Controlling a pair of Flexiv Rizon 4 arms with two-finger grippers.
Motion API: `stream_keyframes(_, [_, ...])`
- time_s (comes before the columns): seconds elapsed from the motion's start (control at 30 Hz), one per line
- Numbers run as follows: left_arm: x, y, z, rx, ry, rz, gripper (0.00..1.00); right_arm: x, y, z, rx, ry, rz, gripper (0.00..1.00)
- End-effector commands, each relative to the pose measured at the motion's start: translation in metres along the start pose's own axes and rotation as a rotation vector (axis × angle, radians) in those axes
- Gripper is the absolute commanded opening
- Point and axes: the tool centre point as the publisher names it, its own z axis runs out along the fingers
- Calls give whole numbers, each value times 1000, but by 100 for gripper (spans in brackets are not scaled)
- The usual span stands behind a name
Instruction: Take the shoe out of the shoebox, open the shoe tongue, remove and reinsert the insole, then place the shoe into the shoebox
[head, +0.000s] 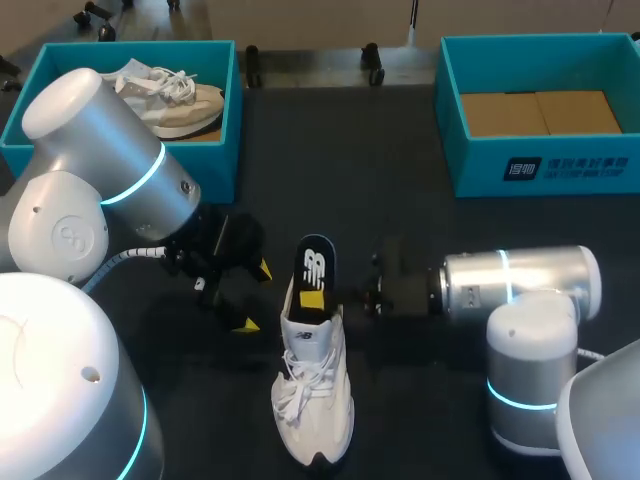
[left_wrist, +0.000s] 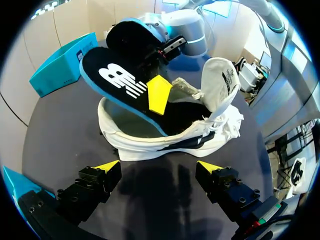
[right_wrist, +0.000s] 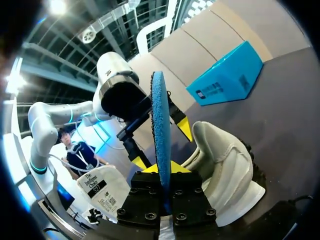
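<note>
Head view puts the white lace-up sneaker (head: 312, 400) nearest us, lying on the dark table (head: 400, 170) with its toe toward us. From its heel opening a black foam insole with a blue edge and a white logo (head: 316, 275) rises at a tilt, its lower end inside the sneaker. In the left wrist view the sneaker's white tongue (left_wrist: 220, 82) stands pulled up and open. Our right gripper (head: 318, 296) comes in from the side and pinches the insole, one yellow tip on its black face. Our left gripper (left_wrist: 159, 167) hovers just beside the sneaker with fingers spread and nothing between them. Farther off, the teal cardboard shoebox on the left (head: 225, 130) holds a beige sneaker (head: 175, 95), and the teal shoebox on the right (head: 560, 165) shows its brown floor.
</note>
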Motion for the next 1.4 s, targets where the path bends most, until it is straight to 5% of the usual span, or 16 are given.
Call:
stream_keyframes(0.03, [2, 1, -1, 2, -3, 2, 100, 1, -6, 3, 48, 0, 20, 0])
stream_keyframes(0.47, [2, 1, -1, 2, -3, 2, 100, 7, -20, 6, 81, -14, 47, 0])
stream_keyframes(0.6, [2, 1, -1, 2, -3, 2, 100, 10, -14, 8, 74, -21, 16, 36])
stream_keyframes(0.63, [2, 1, -1, 2, -3, 2, 100, 11, -11, 9, 74, -22, 4, 37])
stream_keyframes(1.17, [2, 1, -1, 2, -3, 2, 100, 9, 12, 2, -37, -40, -38, 29])
stream_keyframes(1.33, [2, 1, -1, 2, -3, 2, 100, 1, 16, 1, -75, -35, -23, 16])
stream_keyframes(1.4, [2, 1, -1, 2, -3, 2, 100, -2, 16, 1, -76, -32, -15, 0])
